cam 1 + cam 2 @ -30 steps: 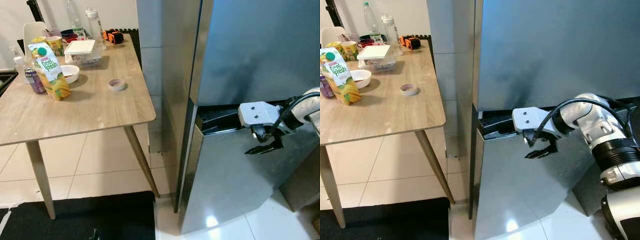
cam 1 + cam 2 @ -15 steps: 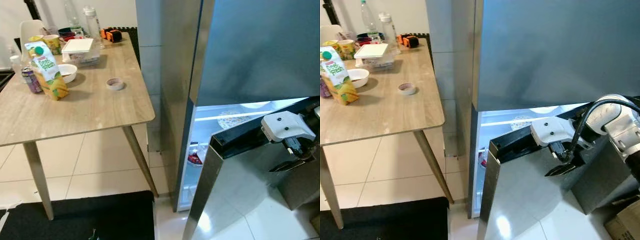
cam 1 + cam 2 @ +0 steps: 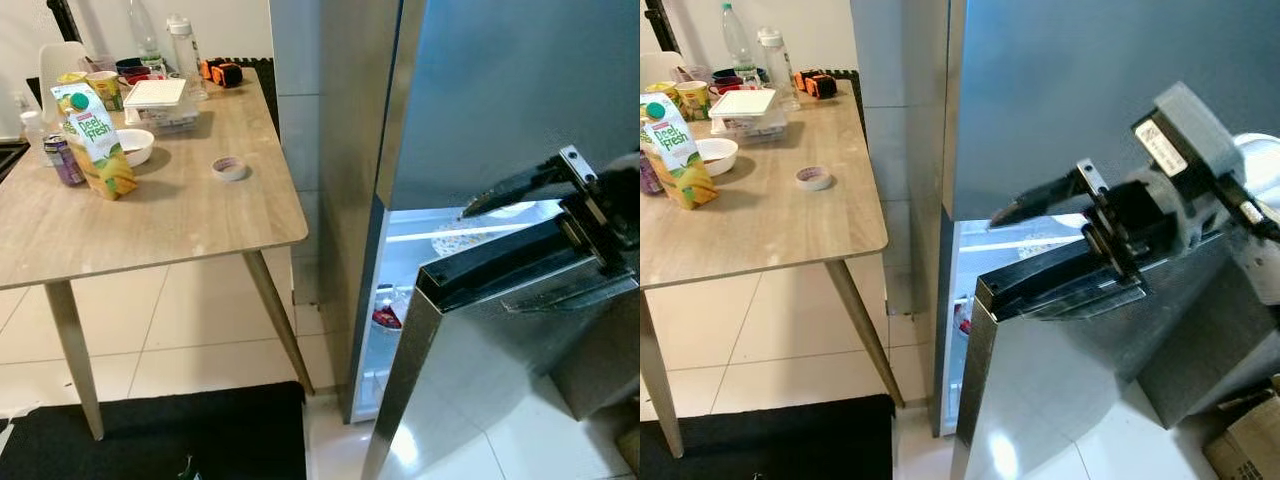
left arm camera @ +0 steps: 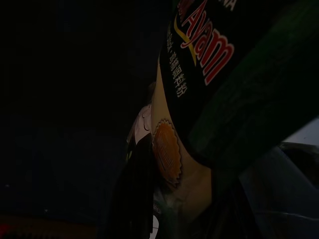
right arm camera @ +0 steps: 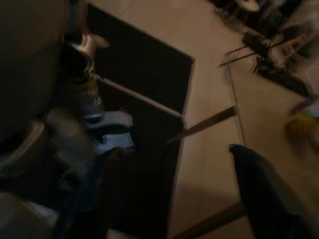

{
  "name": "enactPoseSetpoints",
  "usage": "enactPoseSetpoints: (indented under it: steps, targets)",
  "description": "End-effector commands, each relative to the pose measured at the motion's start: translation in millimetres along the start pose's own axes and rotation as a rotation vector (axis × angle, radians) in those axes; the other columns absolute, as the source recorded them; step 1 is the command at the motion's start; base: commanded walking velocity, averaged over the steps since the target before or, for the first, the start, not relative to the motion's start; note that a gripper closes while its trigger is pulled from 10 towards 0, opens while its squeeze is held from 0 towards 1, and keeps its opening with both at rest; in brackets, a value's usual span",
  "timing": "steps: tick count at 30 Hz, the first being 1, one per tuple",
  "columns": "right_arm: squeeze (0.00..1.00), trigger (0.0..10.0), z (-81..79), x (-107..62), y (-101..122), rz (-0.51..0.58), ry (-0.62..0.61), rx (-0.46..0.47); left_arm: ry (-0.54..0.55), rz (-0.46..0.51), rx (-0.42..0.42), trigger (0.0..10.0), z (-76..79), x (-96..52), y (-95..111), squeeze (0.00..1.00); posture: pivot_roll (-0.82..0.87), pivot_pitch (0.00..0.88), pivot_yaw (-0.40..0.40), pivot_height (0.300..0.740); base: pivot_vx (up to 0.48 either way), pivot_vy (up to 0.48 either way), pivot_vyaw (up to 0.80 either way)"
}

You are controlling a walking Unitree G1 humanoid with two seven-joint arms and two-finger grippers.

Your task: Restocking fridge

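Hovering right tool (image 3: 1040, 205) above ajar fridge door (image 3: 1080, 380), seemingly open.

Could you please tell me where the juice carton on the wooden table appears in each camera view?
Left eye view: juice carton upper left, on the table.
Right eye view: at the far left edge.
Left wrist view: not visible.
Right wrist view: too blurred to tell.
Shared landmark: the tape roll on the table.

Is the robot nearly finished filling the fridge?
Not nearly. The lower fridge door is open, with the right pincer lifted above its top edge. The left wrist view shows a dark packet marked Ayam close up. The juice carton and purple can wait on the table.
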State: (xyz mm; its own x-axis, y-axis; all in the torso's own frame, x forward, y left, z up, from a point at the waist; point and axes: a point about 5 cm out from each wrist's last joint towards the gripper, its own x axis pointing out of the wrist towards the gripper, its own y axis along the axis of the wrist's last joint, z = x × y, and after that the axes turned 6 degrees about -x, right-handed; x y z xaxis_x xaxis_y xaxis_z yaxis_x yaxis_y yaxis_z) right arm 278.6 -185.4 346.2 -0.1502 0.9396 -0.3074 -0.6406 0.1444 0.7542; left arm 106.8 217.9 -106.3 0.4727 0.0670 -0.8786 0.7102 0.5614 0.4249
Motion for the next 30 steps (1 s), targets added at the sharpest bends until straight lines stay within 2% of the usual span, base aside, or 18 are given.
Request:
enactPoseSetpoints:
  steps: [1, 7, 9, 10, 11, 12, 14, 17, 20, 23, 24, 25, 26, 30]
  targets:
    - [0.0, 0.0, 4.2, 1.9, -16, -0.107, -0.007, -0.006, 0.007, -0.014, 0.002, 10.0, -2.4, -1.0, -4, 0.0, -0.1, 0.0, -0.02, 0.74, 0.0, 0.0, 0.0]
    - [0.0, 0.0, 2.1, 12.5, -33, -0.142, 0.008, 0.027, 0.007, -0.016, -0.001, 10.0, -2.0, -1.1, -5, 0.0, -0.1, 0.0, -0.021, 0.74, 0.0, 0.0, 0.0]
    - [0.0, 0.0, 3.9, 15.6, -42, -0.209, -0.009, 0.032, 0.005, -0.017, -0.003, 10.0, -1.9, -1.1, -6, 0.0, -0.1, 0.0, -0.021, 0.74, 0.0, 0.0, 0.0]
    - [0.0, 0.0, 3.9, 15.6, -42, -0.209, -0.009, 0.032, 0.005, -0.017, -0.003, 10.0, -1.9, -1.1, -6, 0.0, -0.1, 0.0, -0.021, 0.74, 0.0, 0.0, 0.0]
    - [0.0, 0.0, 6.4, 16.3, -52, -0.292, -0.02, 0.022, 0.005, -0.016, -0.004, 10.0, -1.7, -1.1, -6, 0.0, -0.1, 0.0, -0.022, 0.74, 0.0, 0.0, 0.0]
    - [0.0, 0.0, 6.4, 16.3, -52, -0.292, -0.02, 0.022, 0.005, -0.016, -0.004, 10.0, -1.7, -1.1, -6, 0.0, -0.1, 0.0, -0.022, 0.74, 0.0, 0.0, 0.0]
    - [0.0, 0.0, 9.0, 16.7, -58, -0.366, -0.027, 0.008, 0.005, -0.015, -0.006, 10.0, -1.8, -1.1, -6, 0.0, -0.1, 0.0, -0.022, 0.74, 0.0, 0.0, 0.0]
    - [0.0, 0.0, 10.1, 16.2, -63, -0.41, -0.023, -0.002, 0.006, -0.015, -0.006, 10.0, -1.9, -1.2, -6, 0.0, -0.1, 0.0, -0.022, 0.74, 0.0, 0.0, 0.0]
    - [0.0, 0.0, 14.3, 13.9, -70, -0.498, -0.031, -0.023, 0.006, -0.015, -0.009, 10.0, -1.7, -1.2, -6, 0.0, -0.1, 0.0, -0.028, 0.74, 0.0, 0.0, 0.0]
    - [0.0, 0.0, 16.2, 12.9, -71, -0.525, -0.044, -0.029, 0.006, -0.017, -0.01, 10.0, -1.4, -1.2, -7, 0.0, -0.1, 0.0, -0.028, 0.74, 0.0, 0.0, 0.0]
    - [0.0, 0.6, 18.1, 12.0, -73, -0.559, -0.054, -0.033, 0.005, -0.019, -0.011, 10.0, -1.1, -1.3, -8, 0.0, -0.1, 0.0, -0.028, 0.74, 0.0, 0.0, 0.0]
    - [0.0, 0.6, 18.1, 12.0, -73, -0.559, -0.054, -0.033, 0.005, -0.019, -0.011, 10.0, -1.1, -1.3, -8, 0.0, -0.1, 0.0, -0.028, 0.74, 0.0, 0.0, 0.0]
    - [0.0, 10.0, 19.5, 10.8, -76, -0.597, -0.056, -0.035, 0.005, -0.02, -0.012, 10.0, -0.7, -1.3, -9, 0.0, -0.1, 0.0, -0.03, 0.74, 0.0, 0.0, 0.0]
    - [0.0, 10.0, 16.4, 8.5, -84, -0.698, 0.014, -0.044, 0.004, -0.023, -0.013, 10.0, -0.1, -1.3, -10, 0.0, -0.1, 0.0, -0.03, 0.74, 0.0, 0.0, 0.0]
